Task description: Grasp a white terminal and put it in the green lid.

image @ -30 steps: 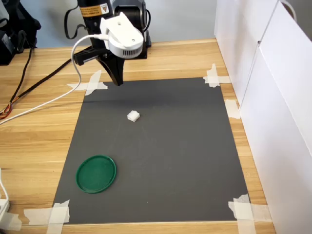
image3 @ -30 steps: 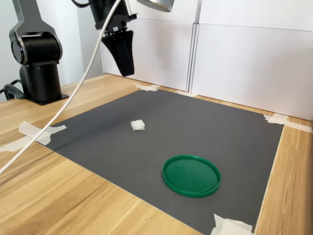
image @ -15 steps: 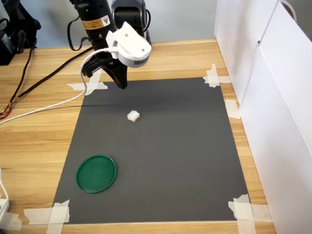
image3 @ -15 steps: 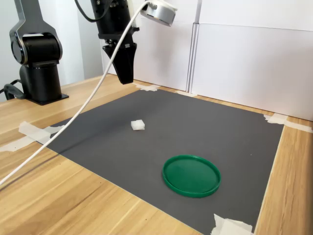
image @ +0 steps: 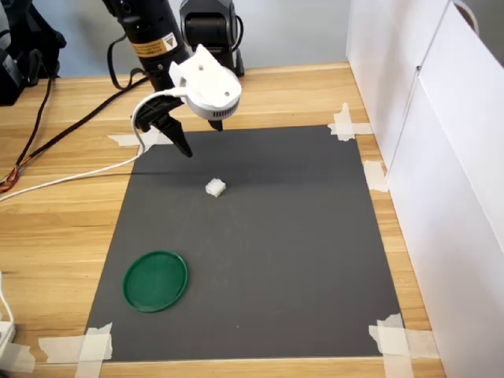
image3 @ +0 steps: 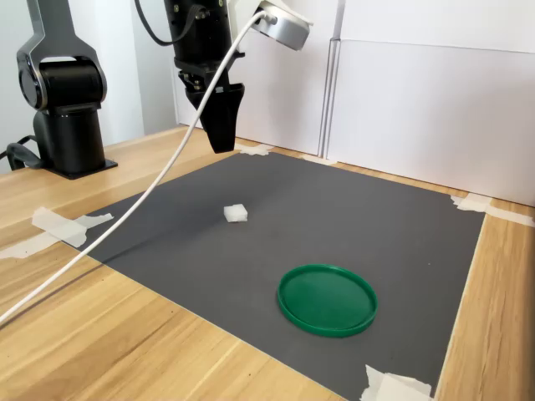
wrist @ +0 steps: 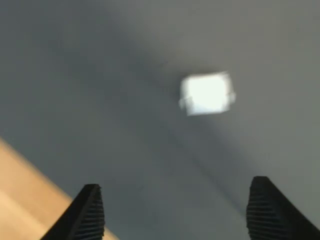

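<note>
White terminal (image: 215, 187) lies free — claw (wrist: 182, 212) spread above.

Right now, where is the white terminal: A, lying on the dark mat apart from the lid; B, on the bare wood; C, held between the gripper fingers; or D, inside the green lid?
A: the white terminal lies on the dark mat, well apart from the green lid, and the open gripper hangs above it.

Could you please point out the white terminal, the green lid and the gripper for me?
white terminal (image: 215, 187), first exterior view, top face of the block.
green lid (image3: 327, 298), second exterior view, centre of the disc.
gripper (wrist: 177, 212), wrist view, midway between the two open fingertips.
</note>
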You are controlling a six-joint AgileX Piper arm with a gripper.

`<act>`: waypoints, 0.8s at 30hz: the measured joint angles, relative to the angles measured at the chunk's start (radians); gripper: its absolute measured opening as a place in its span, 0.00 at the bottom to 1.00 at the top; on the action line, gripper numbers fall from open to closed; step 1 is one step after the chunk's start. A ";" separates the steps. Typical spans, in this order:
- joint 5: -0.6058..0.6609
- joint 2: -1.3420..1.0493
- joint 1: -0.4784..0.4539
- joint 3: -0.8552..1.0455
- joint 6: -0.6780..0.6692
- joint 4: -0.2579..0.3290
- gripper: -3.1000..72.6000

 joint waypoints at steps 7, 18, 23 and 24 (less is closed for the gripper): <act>-0.146 -0.003 0.000 0.070 0.033 -0.035 0.98; -0.324 -0.003 0.097 0.197 0.125 -0.071 0.98; -0.369 0.008 0.113 0.197 0.216 -0.116 0.98; -0.373 0.018 0.113 0.197 0.223 -0.130 0.98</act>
